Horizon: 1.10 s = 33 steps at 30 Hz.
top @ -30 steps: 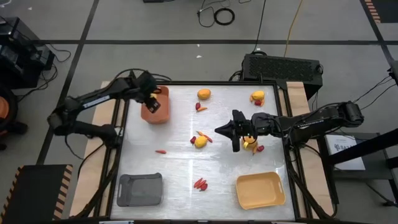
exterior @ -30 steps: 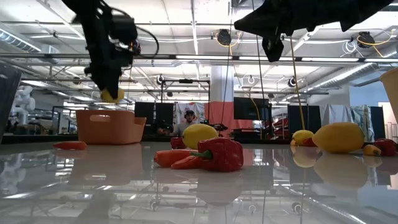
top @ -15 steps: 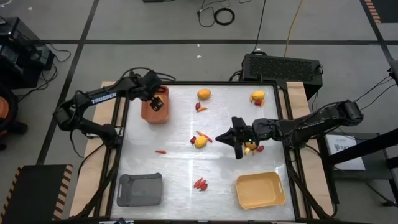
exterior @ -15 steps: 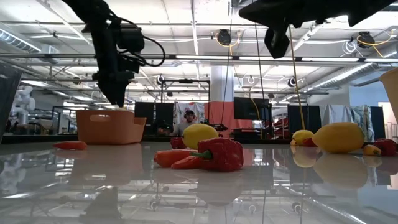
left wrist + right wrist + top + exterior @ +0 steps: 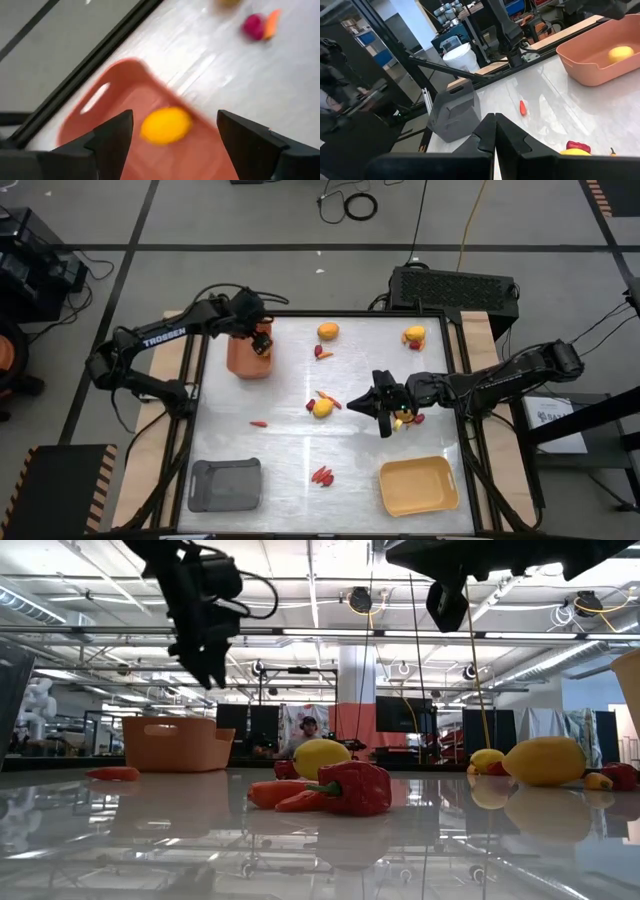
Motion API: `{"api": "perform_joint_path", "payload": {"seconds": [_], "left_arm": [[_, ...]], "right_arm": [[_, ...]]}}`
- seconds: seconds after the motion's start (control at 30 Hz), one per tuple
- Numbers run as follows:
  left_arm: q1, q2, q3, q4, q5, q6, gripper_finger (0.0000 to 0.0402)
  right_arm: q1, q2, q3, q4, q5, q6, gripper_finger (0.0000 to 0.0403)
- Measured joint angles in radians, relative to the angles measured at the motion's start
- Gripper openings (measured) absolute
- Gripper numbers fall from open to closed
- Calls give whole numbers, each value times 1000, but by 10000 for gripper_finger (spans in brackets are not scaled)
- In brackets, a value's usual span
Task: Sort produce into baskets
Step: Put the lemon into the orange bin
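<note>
Lemon lies loose inside the orange-brown basket, directly beneath the left gripper, whose fingers stand spread and hold nothing. Only the left wrist view and the right wrist view show this fruit in the tray; from above, the left gripper covers that part of the basket, and the low view shows only the basket's wall.

Farther out, the right gripper hangs with its fingers pressed together, just beside a lemon with carrot sticks and a chilli against it. Beyond lie a lone carrot stick, the grey basket and the yellow basket.
</note>
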Motion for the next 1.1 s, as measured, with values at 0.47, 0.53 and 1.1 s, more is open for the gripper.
{"api": "perform_joint_path", "payload": {"seconds": [0.47,0.53,1.1], "left_arm": [[-100,199,63,342,137,52,295],[-102,272,128,338,138,77,295],[-81,786,646,280,126,240,295]], "right_arm": [[3,0,0,2,0,54,0],[7,0,0,2,1,57,0],[44,0,0,5,2,135,0]]}}
